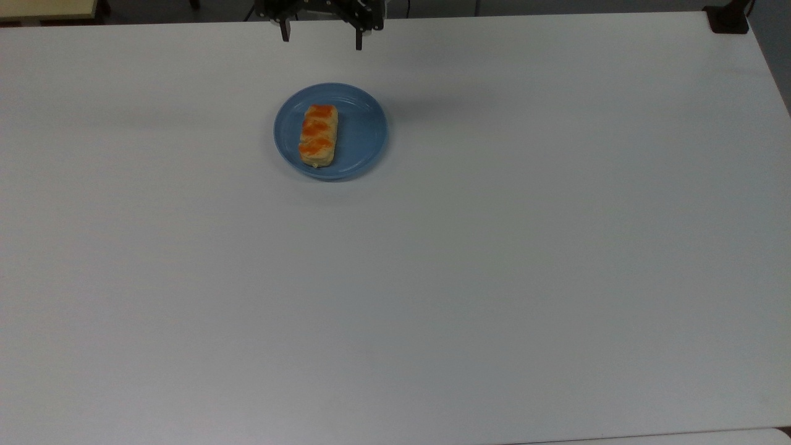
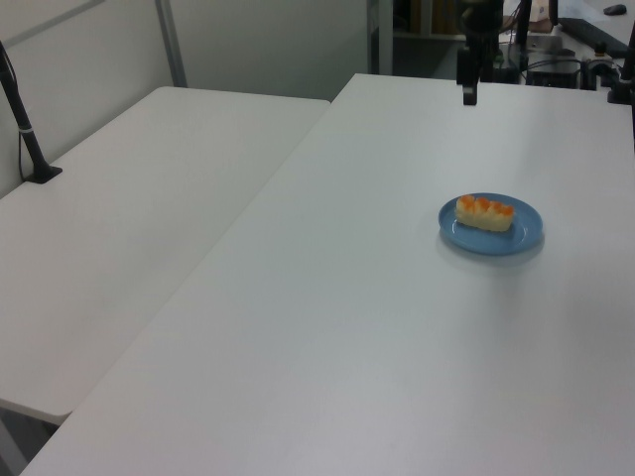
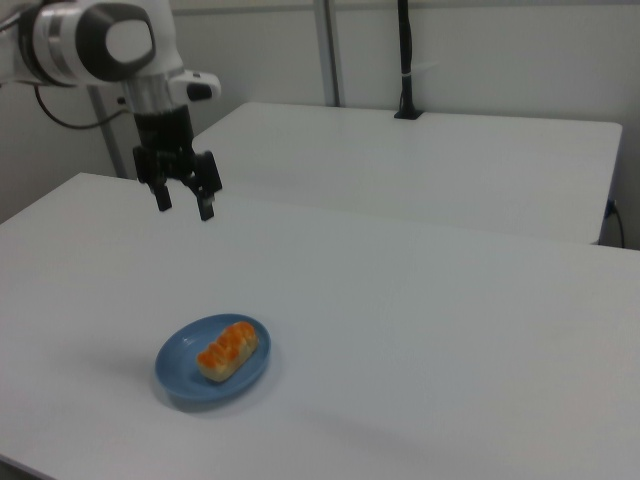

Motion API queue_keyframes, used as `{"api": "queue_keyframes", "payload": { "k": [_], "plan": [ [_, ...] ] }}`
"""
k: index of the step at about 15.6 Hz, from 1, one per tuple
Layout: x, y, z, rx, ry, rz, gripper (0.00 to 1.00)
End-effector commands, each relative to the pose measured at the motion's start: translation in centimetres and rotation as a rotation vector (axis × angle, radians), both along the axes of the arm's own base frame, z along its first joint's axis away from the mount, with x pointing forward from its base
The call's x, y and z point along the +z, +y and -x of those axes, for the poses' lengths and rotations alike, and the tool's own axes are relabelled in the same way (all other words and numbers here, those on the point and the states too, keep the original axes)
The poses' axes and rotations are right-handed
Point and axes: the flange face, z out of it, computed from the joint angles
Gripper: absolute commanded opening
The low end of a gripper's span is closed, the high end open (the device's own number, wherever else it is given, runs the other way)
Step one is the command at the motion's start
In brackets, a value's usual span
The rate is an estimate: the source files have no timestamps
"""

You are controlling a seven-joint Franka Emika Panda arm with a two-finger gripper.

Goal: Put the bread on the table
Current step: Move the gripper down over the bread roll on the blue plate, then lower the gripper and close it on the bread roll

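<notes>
The bread (image 1: pixel 319 135) (image 2: pixel 485 213) (image 3: pixel 228 350), a pale-tan bun with orange glazed patches, lies on a round blue plate (image 1: pixel 364 133) (image 2: pixel 526 233) (image 3: pixel 178 365) on the white table (image 1: pixel 469 259) (image 2: pixel 377 297) (image 3: pixel 420 330). My gripper (image 1: pixel 321 36) (image 2: pixel 468 94) (image 3: pixel 184 204) hangs open in the air well above the table, near its far edge in the top view, with nothing between its fingers. It stands apart from the plate and the bread.
A second white table (image 2: pixel 129 218) (image 3: pixel 430 160) adjoins this one. A black post (image 2: pixel 25 124) (image 3: pixel 404 60) is clamped to it. A dark clamp (image 1: pixel 729 18) sits at the table's corner in the top view's upper right.
</notes>
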Motion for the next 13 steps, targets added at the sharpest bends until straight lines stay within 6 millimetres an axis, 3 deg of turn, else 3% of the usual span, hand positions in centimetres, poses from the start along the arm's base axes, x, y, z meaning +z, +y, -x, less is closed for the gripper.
{"api": "queue_keyframes", "payload": {
  "k": [1,5,8,13],
  "plan": [
    [-5.7,0.0,-0.4,0.006,0.036,-0.01,1.0],
    [-11.0,-0.3,-0.8,0.001,0.102,-0.011,1.0],
    [-14.1,-2.4,-1.0,-0.03,0.155,-0.017,1.0],
    [-20.2,-3.6,-0.1,-0.068,0.099,-0.026,1.0]
  ]
}}
